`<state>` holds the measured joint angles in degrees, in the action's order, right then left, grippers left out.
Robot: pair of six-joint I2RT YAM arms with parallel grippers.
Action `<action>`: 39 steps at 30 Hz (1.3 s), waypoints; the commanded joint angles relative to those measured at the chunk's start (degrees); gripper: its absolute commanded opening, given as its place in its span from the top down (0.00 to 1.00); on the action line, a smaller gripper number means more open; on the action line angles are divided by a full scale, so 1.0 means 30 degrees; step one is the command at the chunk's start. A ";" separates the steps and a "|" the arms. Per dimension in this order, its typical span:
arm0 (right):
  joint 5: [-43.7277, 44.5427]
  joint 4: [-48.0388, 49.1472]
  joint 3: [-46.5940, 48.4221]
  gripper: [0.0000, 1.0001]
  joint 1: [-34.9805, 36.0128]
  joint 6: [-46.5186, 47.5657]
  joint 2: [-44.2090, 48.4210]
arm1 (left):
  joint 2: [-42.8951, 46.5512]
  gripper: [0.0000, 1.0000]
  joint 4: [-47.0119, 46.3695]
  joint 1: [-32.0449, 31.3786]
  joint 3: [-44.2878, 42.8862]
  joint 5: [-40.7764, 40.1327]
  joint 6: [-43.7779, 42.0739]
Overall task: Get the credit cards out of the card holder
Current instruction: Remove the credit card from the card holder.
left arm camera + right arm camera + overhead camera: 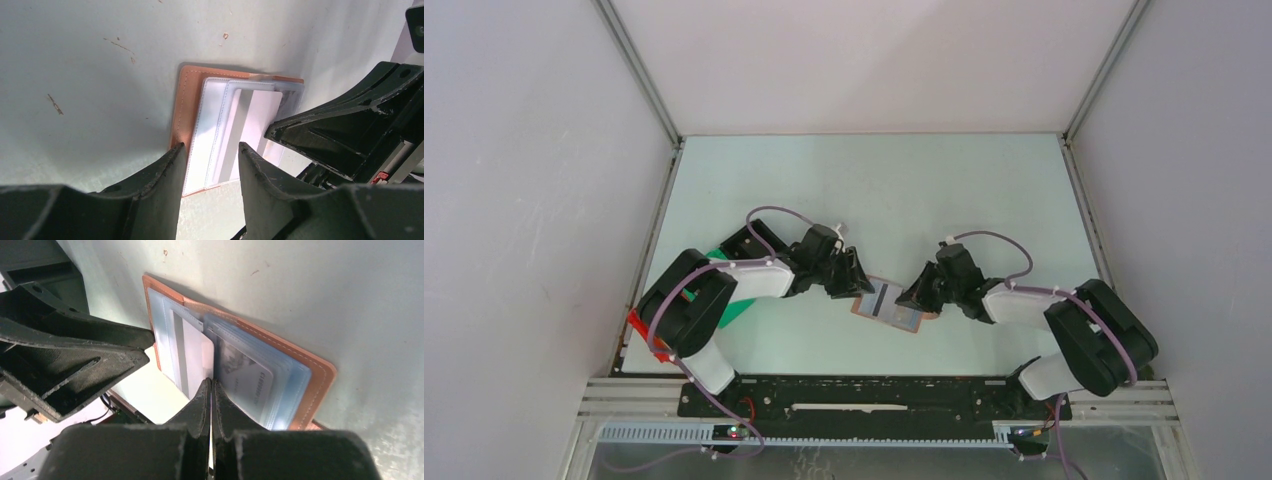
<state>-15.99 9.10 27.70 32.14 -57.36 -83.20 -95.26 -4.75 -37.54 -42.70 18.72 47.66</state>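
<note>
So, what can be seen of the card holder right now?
The card holder lies open and flat on the table between the arms. Its outside looks like tan leather with pale stitching along the edge; inside are stacked clear, bluish plastic sleeves with cards in them. The left gripper, jaws open, straddles its edge; the right gripper, jaws shut, meets it at the middle fold. Whether it pinches anything is unclear.

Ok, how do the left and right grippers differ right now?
The left gripper is open, fingers spread over one half of the card holder; the right gripper is shut, tips at a pale card by the fold. Whether it pinches anything is unclear. Both sit low over the open holder.
</note>
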 commanded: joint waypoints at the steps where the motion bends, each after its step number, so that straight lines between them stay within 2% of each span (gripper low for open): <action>1: -0.0384 0.0416 -0.1198 1.00 -0.0473 0.0892 0.0825 | -0.0568 0.51 0.0354 0.0033 0.0298 -0.0658 -0.0183; 16: -0.3057 0.1848 -0.2761 1.00 -0.2219 0.2027 0.1487 | -0.0293 0.51 0.0570 0.0092 0.0279 -0.0803 -0.0286; 33: -0.3511 0.0014 -0.3346 1.00 -0.3590 0.3179 0.6458 | 0.2510 0.50 0.2660 0.0167 -0.0854 -0.0946 -0.0809; 39: -0.4013 0.0422 -0.3346 1.00 -0.3594 0.3219 0.7036 | 0.2627 0.49 0.2991 0.0157 -0.1517 0.0570 -0.1170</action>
<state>-26.33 9.65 17.28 21.71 -49.12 -63.72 -89.43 3.62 -37.30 -43.53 17.32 46.22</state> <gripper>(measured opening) 0.006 0.507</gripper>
